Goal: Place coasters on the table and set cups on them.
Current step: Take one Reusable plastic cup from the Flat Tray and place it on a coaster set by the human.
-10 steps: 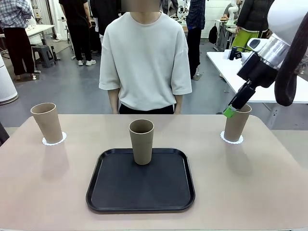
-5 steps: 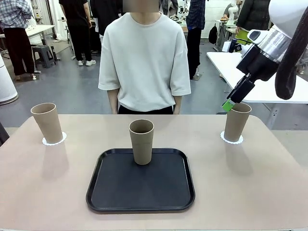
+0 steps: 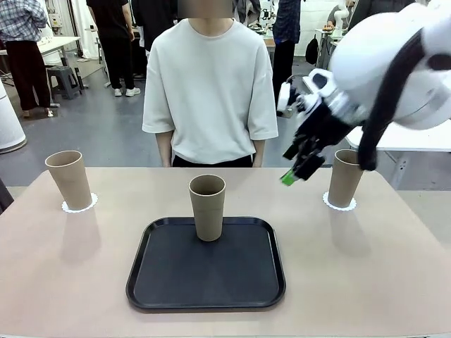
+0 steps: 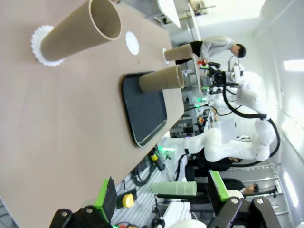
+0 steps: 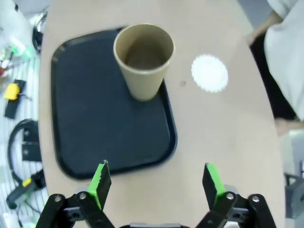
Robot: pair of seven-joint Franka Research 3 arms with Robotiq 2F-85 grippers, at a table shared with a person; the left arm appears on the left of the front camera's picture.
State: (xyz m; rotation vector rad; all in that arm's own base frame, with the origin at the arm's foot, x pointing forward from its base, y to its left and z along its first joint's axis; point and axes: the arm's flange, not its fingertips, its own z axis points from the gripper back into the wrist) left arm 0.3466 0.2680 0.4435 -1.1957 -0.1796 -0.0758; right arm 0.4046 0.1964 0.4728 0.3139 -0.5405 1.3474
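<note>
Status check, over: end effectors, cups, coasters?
Right end effector open, empty, airborne between tray cup and right cup. Left end effector open, empty. Left cup, right cup on coasters; third coaster bare. No obstruction seen.

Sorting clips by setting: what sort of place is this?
Probably a robotics lab: a white robot arm over the table, a bare grey floor, and a white workbench behind.

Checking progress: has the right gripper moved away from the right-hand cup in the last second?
Yes. The right gripper has swung from over the right cup toward the tray cup, picture left.
</note>
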